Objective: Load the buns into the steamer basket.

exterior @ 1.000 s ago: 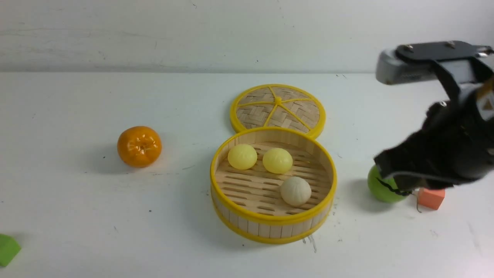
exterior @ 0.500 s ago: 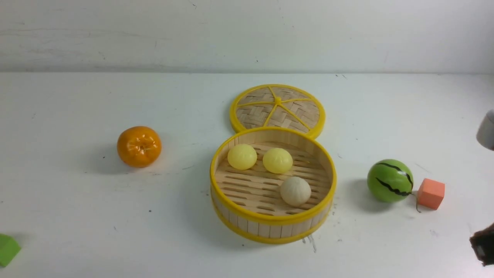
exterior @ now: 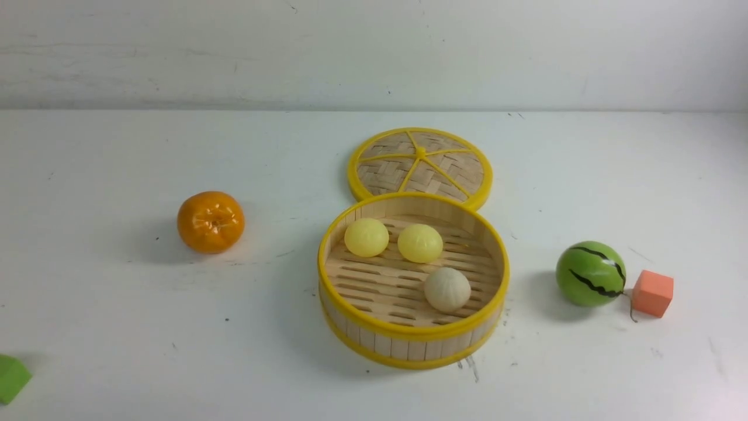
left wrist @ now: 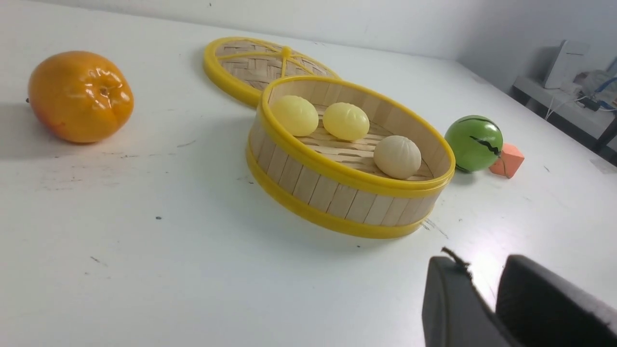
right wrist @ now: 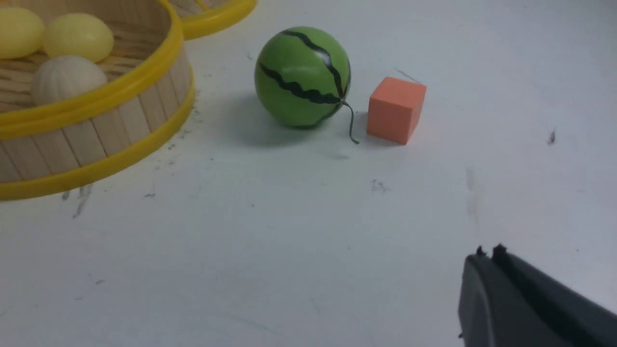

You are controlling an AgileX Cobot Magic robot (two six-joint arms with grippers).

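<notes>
A white table (exterior: 117,327) is seen across all three views, scuffed with small dark marks; on it, near the middle, the steamer basket (exterior: 414,346) is set, its slat wall ringed by yellow rims; just behind it, and overlapped at its near edge by the basket's far rim in the front view, the flat woven lid (exterior: 421,166) is laid.

All three buns are found inside the basket, on its slotted floor; the two glossy pale yellow buns, the left yellow bun (exterior: 366,237) and the right yellow bun (exterior: 420,243), are placed side by side toward the far wall, close together, though contact cannot be judged; the cream bun (exterior: 447,289) is seated apart from them, nearer the front and the robot's right.

Well to the left of the basket the orange (exterior: 211,221) is rested alone; to the right, clear of the basket wall, the watermelon ball (exterior: 591,273) is seen, with the small orange cube (exterior: 653,293) just beside it on its right, a thin curled stem lying between the two; at the near left edge a corner of a green block (exterior: 10,377) is glimpsed.

No arm is shown in the front view, and nothing is placed over the basket's open top.

The left gripper (left wrist: 484,299) is seen only in its own wrist view, empty, its two dark pads parted by a narrow gap; the right gripper (right wrist: 488,258) is shown low over bare table, empty, its jaws pressed together.
</notes>
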